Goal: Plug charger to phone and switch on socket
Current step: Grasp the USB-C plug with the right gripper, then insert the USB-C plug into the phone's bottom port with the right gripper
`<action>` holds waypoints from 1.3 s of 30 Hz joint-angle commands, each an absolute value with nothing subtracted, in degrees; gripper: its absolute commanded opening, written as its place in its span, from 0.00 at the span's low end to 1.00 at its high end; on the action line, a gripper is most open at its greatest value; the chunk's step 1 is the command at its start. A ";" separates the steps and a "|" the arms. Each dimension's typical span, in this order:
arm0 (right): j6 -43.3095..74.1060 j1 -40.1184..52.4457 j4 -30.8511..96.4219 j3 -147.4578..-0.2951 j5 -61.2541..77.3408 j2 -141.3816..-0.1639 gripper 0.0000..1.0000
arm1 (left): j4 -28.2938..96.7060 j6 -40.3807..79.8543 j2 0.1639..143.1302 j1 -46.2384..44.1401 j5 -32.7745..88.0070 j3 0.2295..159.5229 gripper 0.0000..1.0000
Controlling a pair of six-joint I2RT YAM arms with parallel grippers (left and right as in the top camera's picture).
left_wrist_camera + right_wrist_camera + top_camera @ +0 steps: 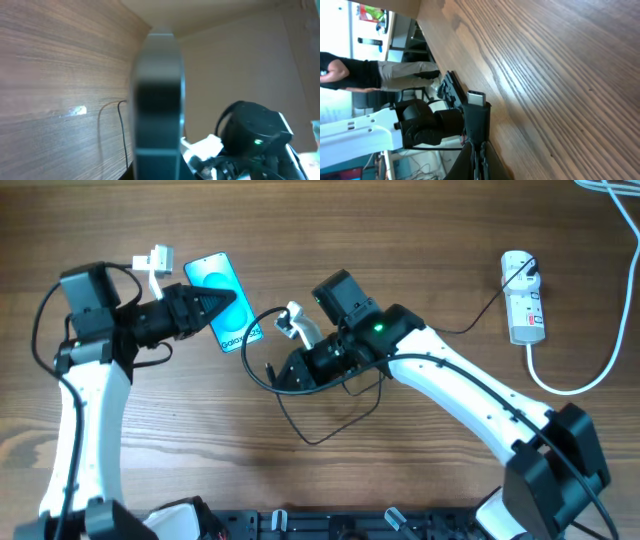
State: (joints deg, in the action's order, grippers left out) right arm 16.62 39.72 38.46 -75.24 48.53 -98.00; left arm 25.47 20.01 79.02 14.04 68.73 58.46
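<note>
Wooden table [420, 230], mating step in hand; left gripper [232, 305] is pinching the phone [212, 278], far left; right gripper [476, 146] is clamping the charger [476, 111] tip beside it; next, aligning tip with port; socket [522, 298] is lying far right.

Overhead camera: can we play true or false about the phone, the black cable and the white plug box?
1. The phone has a teal-blue screen. True.
2. The charger is already plugged into the phone. False: the right pincer holds its tip, apart from the phone.
3. The power strip lies far over on the right of the picture, away from the phone. True.
4. Nothing is plugged into the power strip. False: a black plug sits in it.
5. The phone lies alone with no arm near it. False: the left pincer is right on it.
</note>
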 commanded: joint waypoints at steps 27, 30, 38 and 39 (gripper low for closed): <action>16.73 47.70 40.64 -76.03 21.37 -87.22 0.04 | 24.18 19.68 77.67 2.13 65.06 58.78 0.04; 17.15 47.66 40.53 -76.03 21.37 -87.22 0.04 | 24.14 19.70 77.67 2.13 65.06 58.78 0.04; 18.61 47.66 40.53 -76.03 19.84 -87.22 0.04 | 23.97 19.70 77.67 2.13 65.06 58.78 0.04; 18.70 47.66 40.53 -76.03 19.64 -87.22 0.04 | 23.97 19.70 77.67 2.13 65.06 58.78 0.04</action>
State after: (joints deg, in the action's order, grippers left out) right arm 17.93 47.70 40.86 -75.29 21.06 -87.48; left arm 24.36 21.06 78.22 2.35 64.10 58.46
